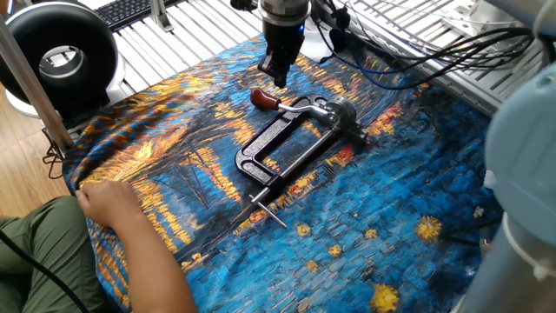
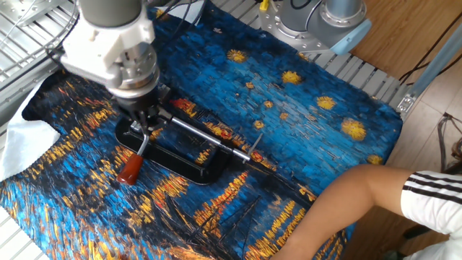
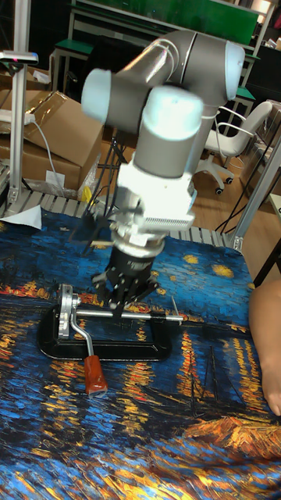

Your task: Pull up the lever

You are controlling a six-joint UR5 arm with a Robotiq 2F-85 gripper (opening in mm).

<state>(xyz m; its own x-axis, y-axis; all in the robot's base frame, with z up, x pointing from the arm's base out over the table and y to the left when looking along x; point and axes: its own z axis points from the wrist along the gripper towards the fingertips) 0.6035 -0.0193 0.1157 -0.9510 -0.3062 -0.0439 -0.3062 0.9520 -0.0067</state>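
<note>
The lever (image 1: 276, 103) lies flat on the painted cloth, its silver arm running from the clamp's grey head (image 1: 339, 113) to a reddish-brown knob (image 1: 260, 97). In the other fixed view the knob (image 2: 130, 167) points toward the cloth's near edge, and the tall view shows it (image 3: 95, 375) below the black clamp frame (image 3: 101, 346). My gripper (image 1: 278, 76) hangs just above and behind the knob, over the lever arm (image 2: 141, 142). Its fingers are open, with nothing between them. It touches neither lever nor clamp.
The clamp's thin screw rod with a small crossbar (image 1: 271, 210) sticks out toward a person's hand (image 1: 109, 200) resting on the cloth edge. Their forearm (image 2: 361, 198) lies on the cloth. A black ring light (image 1: 59, 54) stands at the far left. White paper (image 2: 22, 144) lies beside the cloth.
</note>
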